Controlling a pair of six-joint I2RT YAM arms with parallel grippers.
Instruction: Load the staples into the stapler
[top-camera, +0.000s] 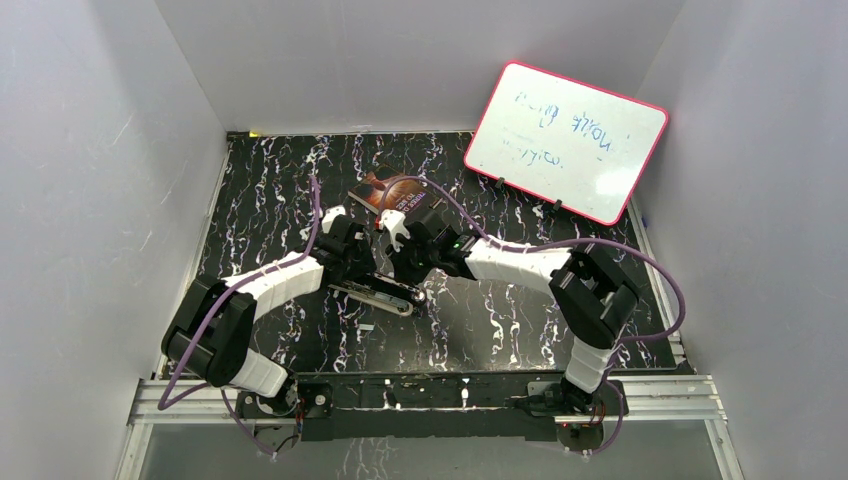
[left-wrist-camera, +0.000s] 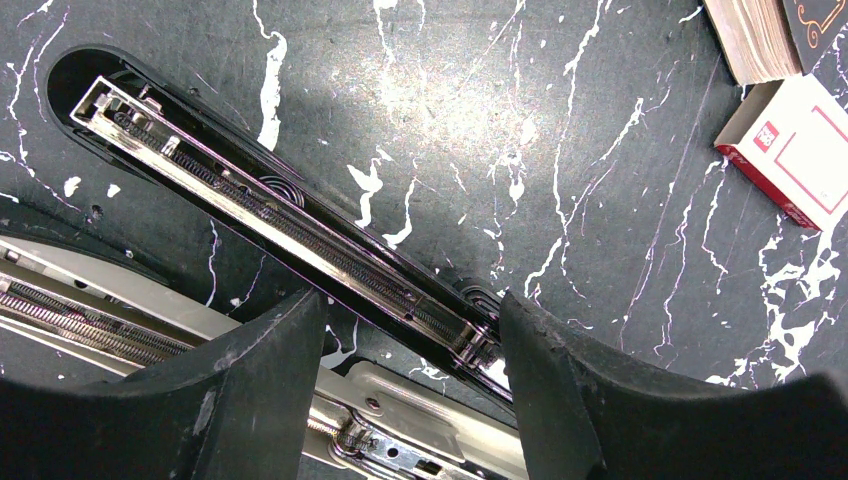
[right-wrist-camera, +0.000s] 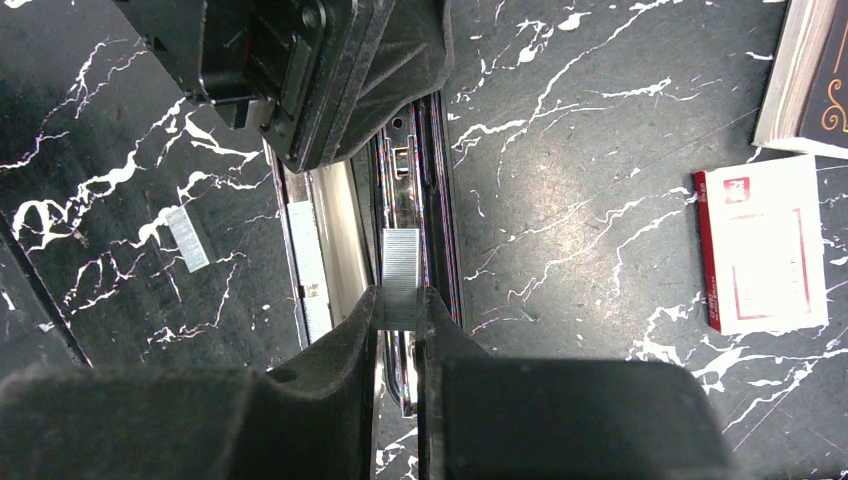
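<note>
Two arms meet over the middle of the black marbled table (top-camera: 520, 320), where the stapler (top-camera: 385, 293) lies swung open, its magazine channel facing up.

The right gripper (right-wrist-camera: 400, 305) is nearly closed, pinching a short silver strip of staples (right-wrist-camera: 400, 265) between its fingertips. The strip hangs directly over the open channel, lined up along its length. Whether it already touches the rail I cannot tell.

The left gripper (left-wrist-camera: 410, 310) stands about half open, straddling the magazine near the hinge end. One finger (left-wrist-camera: 560, 370) sits against the magazine's edge, while the other (left-wrist-camera: 260, 370) is clear of it with a gap showing – so it brackets the stapler and does not clamp it. The silver top arm with its spring runs under that second finger.

A second strip (right-wrist-camera: 187, 238) lies loose on the table, to the left of the stapler in the right wrist view. The white-and-red staple box (right-wrist-camera: 765, 250) rests flat well off to the other side, just beside a book (right-wrist-camera: 810, 70). A pink-framed whiteboard (top-camera: 565, 140) leans against the far right wall.
</note>
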